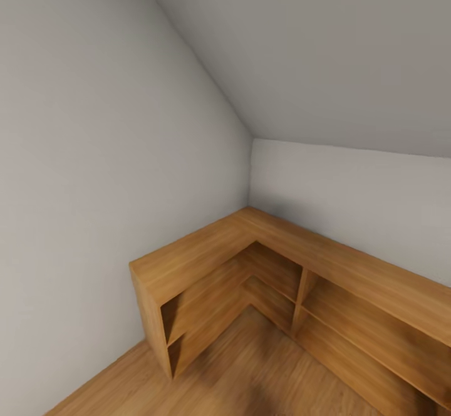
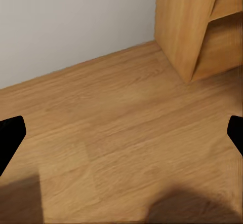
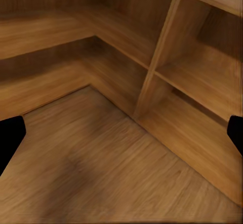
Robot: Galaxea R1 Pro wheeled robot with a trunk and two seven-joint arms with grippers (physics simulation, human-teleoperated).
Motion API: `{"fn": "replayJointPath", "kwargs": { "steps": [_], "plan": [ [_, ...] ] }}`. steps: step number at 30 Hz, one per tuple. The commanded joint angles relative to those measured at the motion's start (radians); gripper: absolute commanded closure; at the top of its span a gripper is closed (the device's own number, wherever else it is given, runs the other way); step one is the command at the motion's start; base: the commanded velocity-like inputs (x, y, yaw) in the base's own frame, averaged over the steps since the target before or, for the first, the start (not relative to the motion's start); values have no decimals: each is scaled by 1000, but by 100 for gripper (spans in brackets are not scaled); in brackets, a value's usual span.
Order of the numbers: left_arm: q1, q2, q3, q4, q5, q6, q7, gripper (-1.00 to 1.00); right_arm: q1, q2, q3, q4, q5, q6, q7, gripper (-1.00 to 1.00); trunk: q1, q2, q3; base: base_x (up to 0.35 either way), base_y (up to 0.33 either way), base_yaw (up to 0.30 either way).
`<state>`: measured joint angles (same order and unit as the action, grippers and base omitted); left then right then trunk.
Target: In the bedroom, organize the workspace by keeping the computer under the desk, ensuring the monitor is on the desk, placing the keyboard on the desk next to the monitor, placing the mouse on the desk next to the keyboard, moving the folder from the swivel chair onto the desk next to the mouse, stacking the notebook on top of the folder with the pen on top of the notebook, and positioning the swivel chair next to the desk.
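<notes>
— Two wooden runs meet in the corner ahead: a low L-shaped shelf unit [image 1: 263,259] in light wood, tucked under a sloping grey ceiling [image 1: 313,52], with plain grey walls [image 1: 94,153] on either side.

— What's on it?

— Bare top, open cubbies below. From the head view I count two tiers of compartments, split by an upright divider [image 1: 300,297] near the corner. The wooden floor [image 1: 250,372] runs right up to its base.

— And the arms?

— The left gripper [image 2: 121,138] hangs over the floorboards near the end panel of the unit [image 2: 185,26], where the wall meets the floor. Its black fingertips [image 2: 9,135] sit at opposite edges of the wrist picture, so the jaws stand wide apart, nothing between them but planks.

— The right one?

— The right gripper [image 3: 121,138] faces into the inner corner of the shelving. Same story: fingertips [image 3: 10,135] far apart, jaws spread wide, holding nothing. Beyond them, the divider and two shelf boards [image 3: 202,79], one above the other.

— Any sign of the desk, the chair, the folder?

— From where the cameras look right now, I can't tell where any of them are. Just corner, shelving, floor, and a dark shadow patch on the boards beneath the robot.
</notes>
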<state>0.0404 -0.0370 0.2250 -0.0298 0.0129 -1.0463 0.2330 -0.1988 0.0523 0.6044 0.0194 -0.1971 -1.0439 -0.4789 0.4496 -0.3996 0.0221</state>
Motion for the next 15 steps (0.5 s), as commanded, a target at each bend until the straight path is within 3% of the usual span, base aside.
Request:
{"fn": "replayJointPath", "kwargs": {
  "steps": [1, 15],
  "plan": [
    [1, -1, 2, 0, 1, -1, -1, -100, -1, 1, 9, 2, -8, -3, -1, -100, 0, 0, 0, 1, 0, -247],
    [1, -5, 3, 7, 0, -1, -4, -100, -1, 0, 8, 2, -8, -3, 34, -100, 0, 0, 8, 0, 0, -247]
  ]
}}
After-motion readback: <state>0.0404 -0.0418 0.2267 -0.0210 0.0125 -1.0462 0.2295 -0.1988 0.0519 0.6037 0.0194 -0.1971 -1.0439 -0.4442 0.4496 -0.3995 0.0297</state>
